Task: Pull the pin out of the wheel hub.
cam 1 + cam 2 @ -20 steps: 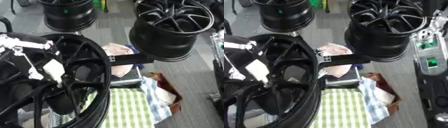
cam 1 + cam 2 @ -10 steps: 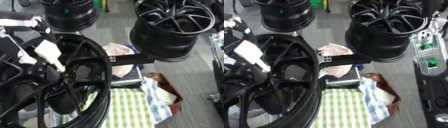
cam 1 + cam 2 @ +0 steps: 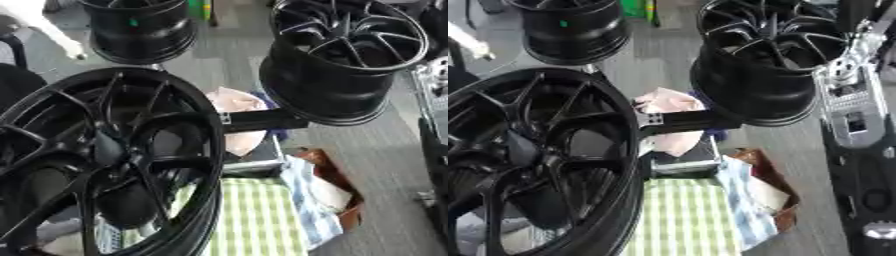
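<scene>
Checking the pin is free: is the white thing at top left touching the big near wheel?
Apart. The right eye view shows grey floor between white thing and wheel.

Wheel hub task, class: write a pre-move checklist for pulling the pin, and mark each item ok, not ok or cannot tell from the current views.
1. Nearest wheel in view, spokes and centre facing the camera: ok.
2. Pin located on that wheel: cannot tell; no pin can be made out at the centre.
3. Left hand ready at the hub: not ok; a white shape at the upper left may be part of the arm, the hand itself unseen.
4. Right hand ready: not ok; at the right edge of the view, away from the hub.
5. Neighbouring wheels apart from the nearest wheel: ok.
</scene>
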